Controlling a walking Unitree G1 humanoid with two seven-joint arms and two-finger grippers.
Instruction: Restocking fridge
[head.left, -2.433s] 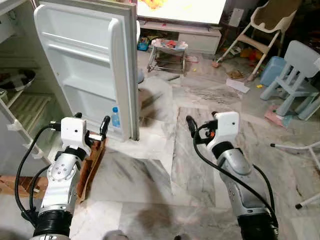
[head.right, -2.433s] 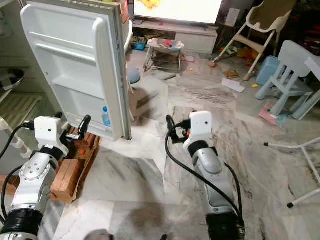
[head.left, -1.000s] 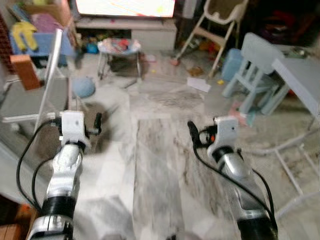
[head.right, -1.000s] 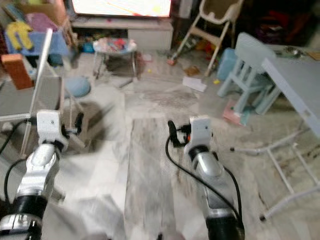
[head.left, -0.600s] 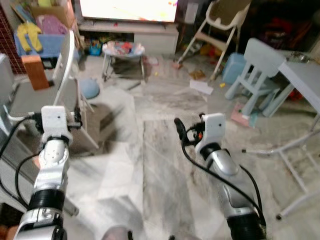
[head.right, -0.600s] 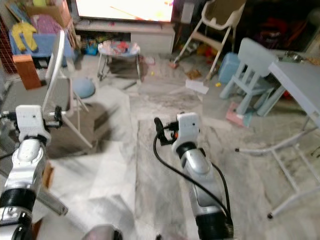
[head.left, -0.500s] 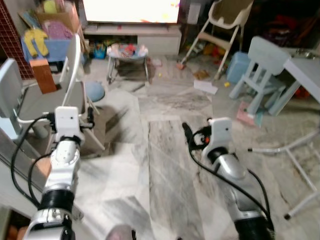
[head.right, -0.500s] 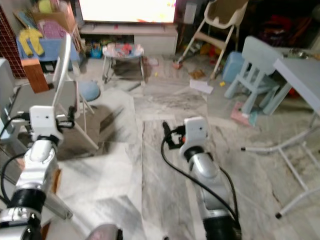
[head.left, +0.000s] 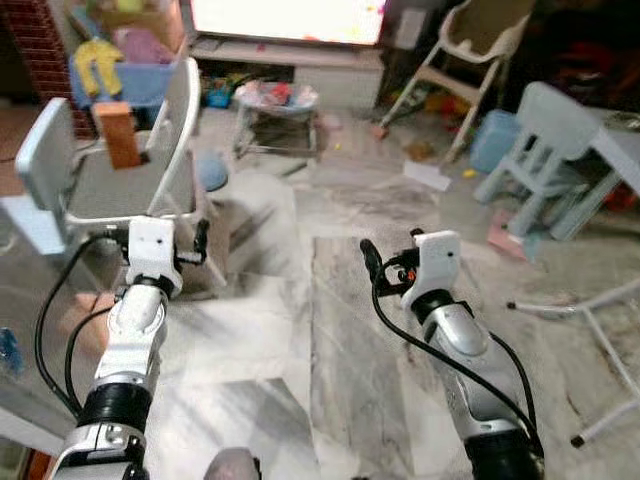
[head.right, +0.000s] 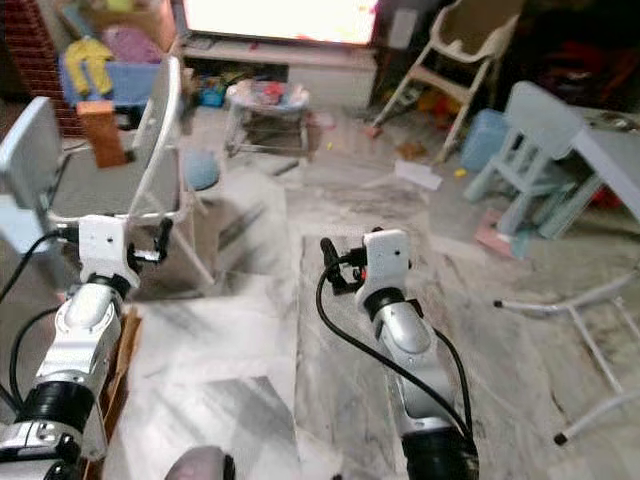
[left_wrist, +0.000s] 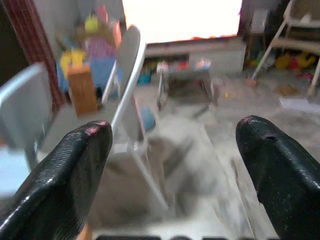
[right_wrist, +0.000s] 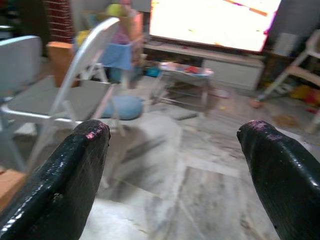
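I'm looking down at a marble floor (head.left: 330, 330) with both arms held out in front of me. My left tool (left_wrist: 170, 170) is spread wide with nothing between its fingers, hovering near a grey folding chair (head.left: 130, 170) at my 10 o'clock. My right tool (right_wrist: 175, 170) is wide apart too and carries nothing, hanging over the floor at about 12 o'clock. On the chair's seat, at 11 o'clock, an orange block (head.left: 118, 133) stands in front of a blue bin (head.left: 130, 80) stuffed with toys. A bright screen (head.right: 280, 18) glows straight ahead at 12 o'clock above a low white cabinet (head.left: 300, 70), with a small metal-framed stand (head.right: 262, 105) in front of it. At 2 o'clock stand a pale blue child's chair (head.left: 545, 140) and a white high chair (head.right: 450, 60). I cannot make out a fridge.
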